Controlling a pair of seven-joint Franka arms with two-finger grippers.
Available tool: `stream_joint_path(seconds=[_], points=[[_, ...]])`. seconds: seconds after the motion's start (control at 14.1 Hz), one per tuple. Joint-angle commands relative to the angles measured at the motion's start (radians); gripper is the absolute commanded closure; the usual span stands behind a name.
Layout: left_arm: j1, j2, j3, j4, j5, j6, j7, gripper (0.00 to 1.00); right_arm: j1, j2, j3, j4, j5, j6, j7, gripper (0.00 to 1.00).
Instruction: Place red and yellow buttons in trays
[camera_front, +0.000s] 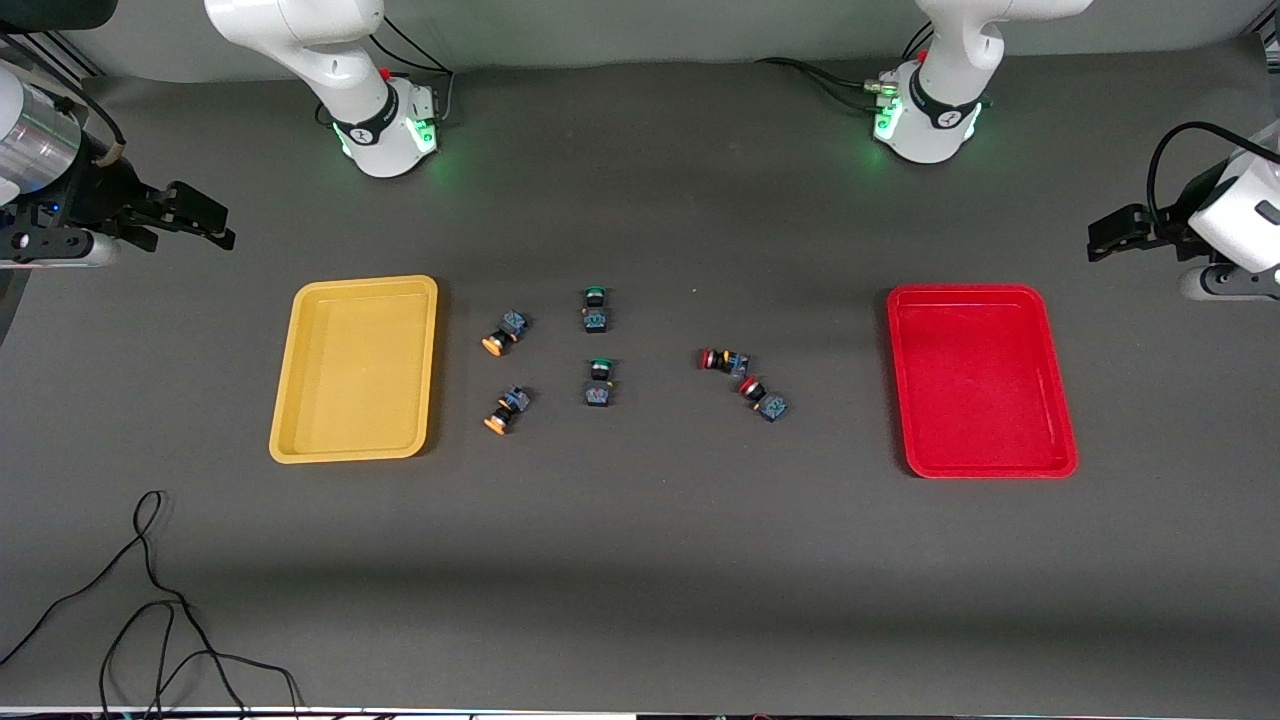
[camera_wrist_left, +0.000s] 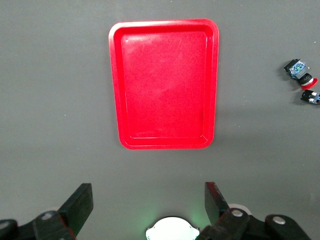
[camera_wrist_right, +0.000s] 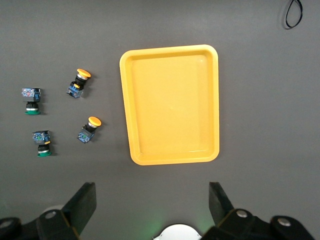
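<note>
The yellow tray (camera_front: 355, 368) lies toward the right arm's end and is empty; it also shows in the right wrist view (camera_wrist_right: 172, 110). The red tray (camera_front: 980, 380) lies toward the left arm's end and is empty; it also shows in the left wrist view (camera_wrist_left: 164, 82). Two yellow buttons (camera_front: 503, 333) (camera_front: 506, 410) lie beside the yellow tray. Two red buttons (camera_front: 723, 360) (camera_front: 763, 398) lie nearer the red tray. My right gripper (camera_front: 205, 222) (camera_wrist_right: 150, 205) is open, empty and raised at its end of the table. My left gripper (camera_front: 1110, 235) (camera_wrist_left: 148, 205) is open, empty and raised at its end.
Two green-capped switches (camera_front: 596, 308) (camera_front: 600, 383) lie at the table's middle, between the yellow and the red buttons. A black cable (camera_front: 150, 600) loops on the table near the front camera, toward the right arm's end. The arm bases (camera_front: 385, 130) (camera_front: 925, 125) stand farthest from the camera.
</note>
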Motion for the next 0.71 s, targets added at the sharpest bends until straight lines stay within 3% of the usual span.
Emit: stream_joint_path(seconds=[0.0, 0.28, 0.42, 0.64], points=[[-0.024, 0.020, -0.001, 0.046, 0.009, -0.032, -0.014, 0.01, 0.001, 0.013, -0.004, 0.024, -0.016, -0.018, -0.023, 0.00], [-0.026, 0.026, -0.025, 0.045, 0.010, -0.041, -0.039, 0.01, 0.003, 0.028, -0.001, 0.030, -0.015, -0.022, -0.020, 0.00], [-0.026, 0.041, -0.079, 0.040, 0.010, -0.043, -0.124, 0.01, 0.009, 0.049, 0.013, 0.030, -0.006, -0.021, -0.003, 0.00], [-0.028, 0.106, -0.210, 0.039, 0.009, -0.020, -0.360, 0.01, 0.024, 0.095, 0.097, 0.032, -0.004, 0.016, 0.107, 0.00]])
